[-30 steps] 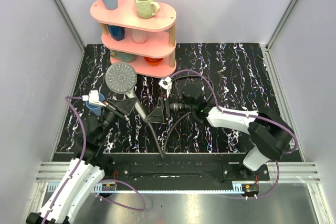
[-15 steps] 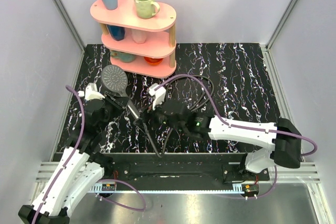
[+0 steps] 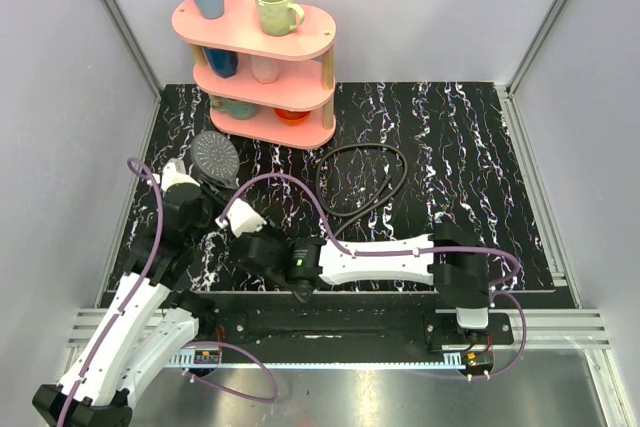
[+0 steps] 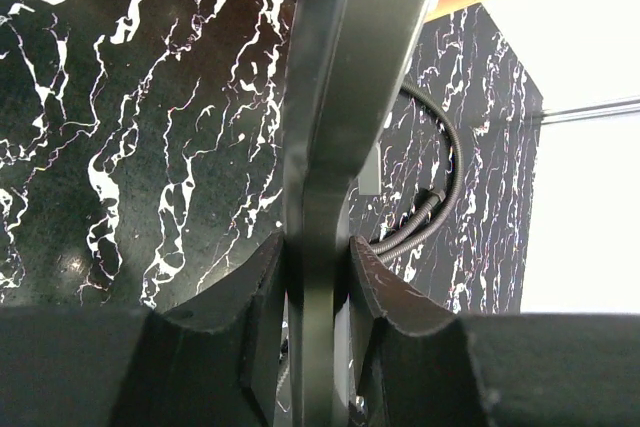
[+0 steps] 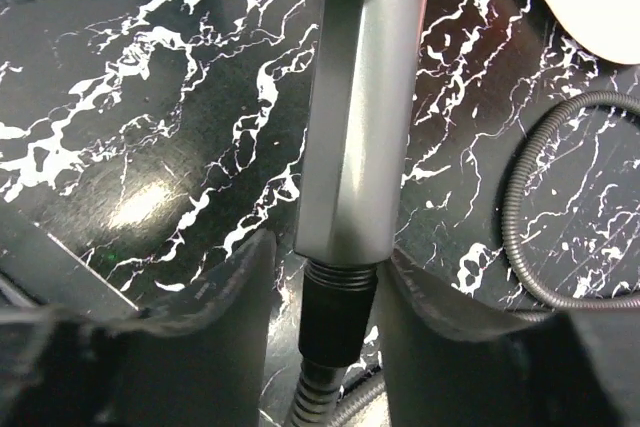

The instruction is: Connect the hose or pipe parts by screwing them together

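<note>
The shower head (image 3: 215,154), rigid and probably light, hangs over the left of the table (image 3: 460,127). The left gripper (image 4: 318,259) is clamped on its smooth, likely slippery handle (image 4: 345,97). The black hose (image 4: 457,169) looks limp, so it is best held at its nut (image 5: 340,315). There the right gripper (image 5: 328,292) straddles it; whether it pinches, I cannot tell.

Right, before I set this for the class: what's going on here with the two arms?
The left tool is shut on the handle of the shower head. The right tool straddles the hose nut at the handle's threaded end; whether it grips the nut is unclear. Some thread seems to show, so the joint looks unfinished. The rest of the black hose lies looped on the table.
</note>
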`<state>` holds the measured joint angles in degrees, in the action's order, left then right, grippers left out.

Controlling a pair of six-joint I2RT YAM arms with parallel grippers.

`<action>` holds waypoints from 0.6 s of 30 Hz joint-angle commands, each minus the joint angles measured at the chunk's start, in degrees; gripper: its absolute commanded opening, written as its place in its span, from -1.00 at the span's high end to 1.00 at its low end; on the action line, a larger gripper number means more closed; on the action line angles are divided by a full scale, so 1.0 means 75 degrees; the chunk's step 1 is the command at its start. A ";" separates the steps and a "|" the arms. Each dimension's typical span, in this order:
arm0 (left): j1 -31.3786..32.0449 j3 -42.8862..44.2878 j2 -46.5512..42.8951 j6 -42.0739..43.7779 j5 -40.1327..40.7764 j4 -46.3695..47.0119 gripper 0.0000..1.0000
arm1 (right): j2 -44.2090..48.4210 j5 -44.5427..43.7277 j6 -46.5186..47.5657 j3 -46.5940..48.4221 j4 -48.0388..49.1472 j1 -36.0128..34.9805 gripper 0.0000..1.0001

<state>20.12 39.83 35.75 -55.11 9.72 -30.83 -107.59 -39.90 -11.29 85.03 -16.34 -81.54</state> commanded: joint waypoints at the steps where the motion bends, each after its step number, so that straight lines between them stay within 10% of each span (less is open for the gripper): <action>1: -0.0011 0.0408 -0.0114 -0.0198 0.0158 0.0314 1.00 | -0.0197 -0.1441 0.0380 0.0697 -0.0259 -0.0167 0.18; 8: -0.0011 -0.0387 -0.0594 -0.0643 -0.0428 0.0653 1.00 | 0.0199 -0.1267 0.0591 0.0358 0.0432 -0.0132 1.00; 18: 0.0001 -0.1806 -0.2115 -0.0667 -0.1798 0.3180 1.00 | 0.1863 0.2140 0.0123 -0.1340 0.1954 0.0828 1.00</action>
<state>19.79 29.80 24.62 -60.31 5.63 -22.46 -102.67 -36.34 -8.23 78.87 -13.37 -79.88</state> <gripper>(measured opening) 0.308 0.297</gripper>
